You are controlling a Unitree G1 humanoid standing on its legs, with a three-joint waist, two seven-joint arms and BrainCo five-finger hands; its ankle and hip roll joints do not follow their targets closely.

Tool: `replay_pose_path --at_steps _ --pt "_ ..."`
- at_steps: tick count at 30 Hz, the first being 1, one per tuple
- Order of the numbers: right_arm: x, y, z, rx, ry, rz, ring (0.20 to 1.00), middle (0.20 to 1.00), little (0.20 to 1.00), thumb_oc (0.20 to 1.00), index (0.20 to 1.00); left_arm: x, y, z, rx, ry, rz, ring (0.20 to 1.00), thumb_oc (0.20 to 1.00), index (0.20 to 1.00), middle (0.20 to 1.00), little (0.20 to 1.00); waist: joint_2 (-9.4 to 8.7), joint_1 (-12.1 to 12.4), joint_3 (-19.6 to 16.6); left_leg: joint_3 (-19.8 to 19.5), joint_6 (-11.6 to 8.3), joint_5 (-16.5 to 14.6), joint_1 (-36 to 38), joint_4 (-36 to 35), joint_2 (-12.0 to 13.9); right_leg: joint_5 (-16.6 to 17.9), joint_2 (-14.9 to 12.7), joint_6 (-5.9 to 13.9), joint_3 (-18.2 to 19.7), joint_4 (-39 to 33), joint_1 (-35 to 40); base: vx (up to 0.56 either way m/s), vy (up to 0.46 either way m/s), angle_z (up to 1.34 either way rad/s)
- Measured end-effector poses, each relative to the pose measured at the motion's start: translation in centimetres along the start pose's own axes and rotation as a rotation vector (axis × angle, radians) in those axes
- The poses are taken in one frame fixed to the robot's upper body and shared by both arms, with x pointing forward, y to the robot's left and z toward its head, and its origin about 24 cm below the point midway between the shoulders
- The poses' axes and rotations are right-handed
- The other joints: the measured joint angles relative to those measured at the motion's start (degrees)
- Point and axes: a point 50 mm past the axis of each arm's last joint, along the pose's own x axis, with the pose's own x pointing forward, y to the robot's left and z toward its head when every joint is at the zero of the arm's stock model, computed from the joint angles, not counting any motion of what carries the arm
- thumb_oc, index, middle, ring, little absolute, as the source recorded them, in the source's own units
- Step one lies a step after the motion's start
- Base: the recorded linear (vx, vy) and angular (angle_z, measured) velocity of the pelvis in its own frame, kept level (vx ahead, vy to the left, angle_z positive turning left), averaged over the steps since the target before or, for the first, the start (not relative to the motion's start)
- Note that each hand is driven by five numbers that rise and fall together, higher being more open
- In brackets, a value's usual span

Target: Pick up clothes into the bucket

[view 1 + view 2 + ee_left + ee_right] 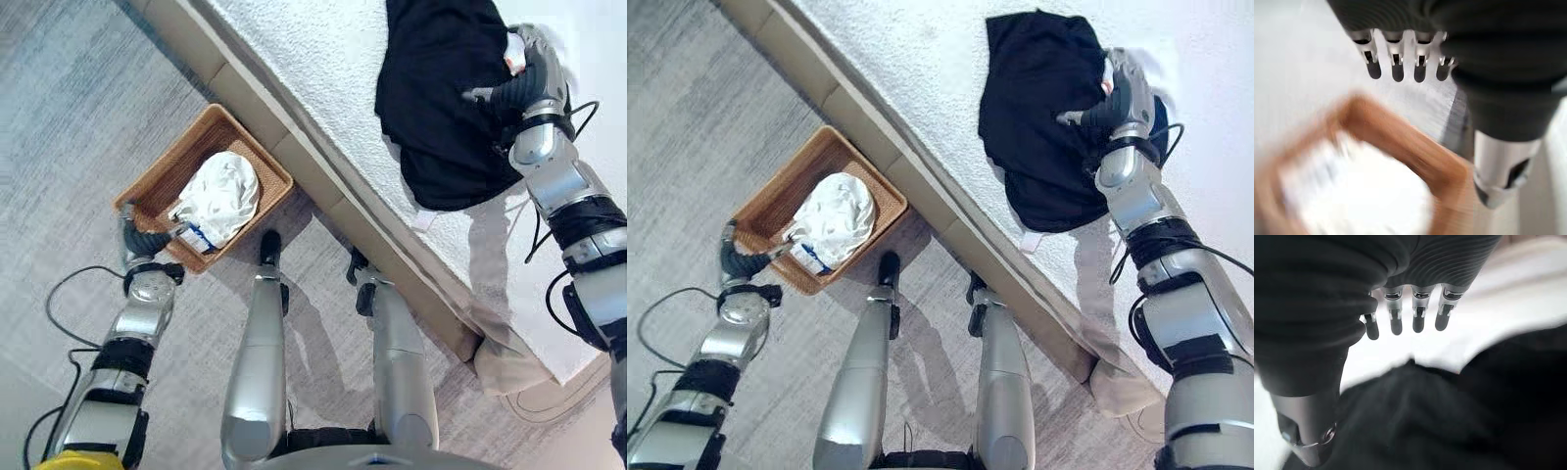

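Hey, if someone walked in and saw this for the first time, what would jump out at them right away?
Probably the black garment spread on the white bed, with the right hand just over its edge, fingers straight. Next, the wicker basket on the grey floor beside the bed, already holding a crumpled white garment, with the left hand open at its near corner.
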Motion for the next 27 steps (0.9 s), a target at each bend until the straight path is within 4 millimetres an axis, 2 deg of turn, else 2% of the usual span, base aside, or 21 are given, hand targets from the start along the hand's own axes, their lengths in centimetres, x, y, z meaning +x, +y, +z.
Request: replay_pose_path --at_steps 1,2,3,4,5,11,20,22,27 --pt "-0.1 0.4 -0.5 -0.002 0.025 0.029 1.000 1.000 1.000 1.000 1.000 -0.9 -1.6 -0.5 -0.059 0.022 -0.063 1.000 1.000 1.000 1.000 1.000 0.10 0.5 0.0 -0.1 -0.04 0.2 0.2 -0.3 -0.2 0.0 -0.1 0.01 -0.2 -0.2 0.3 0.00 -0.033 0.11" --pt "-0.1 0.7 -0.7 -0.003 0.039 0.044 0.944 0.944 0.944 0.944 0.944 -1.2 -1.8 -0.5 -0.080 0.023 -0.079 1.000 1.000 1.000 1.000 1.000 0.12 0.7 0.0 -0.2 -0.22 0.4 0.3 -0.5 -0.2 0.0 -0.1 0.01 -0.4 -0.2 0.4 0.00 -0.019 0.14" --pt "-0.2 1.2 -1.1 -0.010 0.062 0.076 0.533 0.533 0.533 0.533 0.533 -2.1 -3.0 -1.0 -0.103 0.040 -0.146 1.000 1.000 1.000 1.000 1.000 0.16 0.5 0.0 -0.5 -0.22 0.8 0.7 -1.2 -0.6 0.0 -0.5 0.00 -0.6 -0.4 0.8 0.00 -0.032 0.16" --pt "-0.2 1.6 -1.3 -0.014 0.073 0.096 0.288 0.288 0.288 0.288 0.288 -2.5 -3.6 -1.4 -0.111 0.057 -0.179 1.000 1.000 1.000 1.000 1.000 0.19 0.7 0.0 -0.7 -0.17 1.0 1.1 -1.7 -0.8 0.0 -0.7 0.01 -0.8 -0.5 1.2 0.01 -0.035 0.20" --pt "-0.4 2.0 -1.5 -0.036 0.079 0.125 0.200 0.200 0.200 0.200 0.200 -3.1 -4.5 -2.0 -0.114 0.082 -0.231 1.000 1.000 1.000 1.000 1.000 0.20 0.7 0.0 -0.9 -0.04 1.2 1.8 -2.2 -1.1 -0.1 -1.1 0.15 -0.9 -0.5 1.7 0.01 -0.040 0.15" --pt "-0.2 2.1 -1.5 -0.092 0.082 0.178 0.200 0.200 0.200 0.200 0.200 -4.6 -7.2 -3.0 -0.079 0.125 -0.388 1.000 1.000 1.000 1.000 1.000 0.70 0.4 -0.2 -1.9 0.18 3.0 4.0 -5.0 -1.9 -0.3 -2.1 0.44 -1.8 -1.1 3.5 -0.03 -0.022 0.13" --pt "0.0 1.6 -1.4 -0.093 0.076 0.151 0.200 0.200 0.200 0.200 0.200 -7.2 -11.0 -3.8 0.033 0.142 -0.673 1.000 1.000 1.000 1.000 1.000 2.22 0.1 -0.3 -1.7 0.67 3.4 9.0 -7.2 -2.0 0.6 -2.1 1.01 -1.9 -3.8 8.7 0.00 -0.003 0.00" --pt "0.1 1.2 -1.3 -0.095 0.069 0.131 0.200 0.200 0.200 0.200 0.200 -7.5 -11.5 -3.8 0.048 0.149 -0.719 1.000 1.000 1.000 1.000 1.000 2.53 -0.1 -0.3 -1.4 1.12 3.9 11.8 -8.7 -2.0 1.1 -2.0 1.23 -1.9 -5.4 11.4 0.04 0.013 -0.06" --pt "0.8 -1.7 1.0 -0.070 -0.036 0.010 0.200 0.200 0.200 0.200 0.200 -7.2 -11.6 -3.4 0.054 0.130 -0.729 1.000 1.000 1.000 1.000 1.000 2.57 -1.8 -0.4 0.1 1.48 4.2 19.9 -12.4 -1.8 2.3 -1.8 2.05 -1.1 -9.3 18.9 0.05 0.004 -0.11"
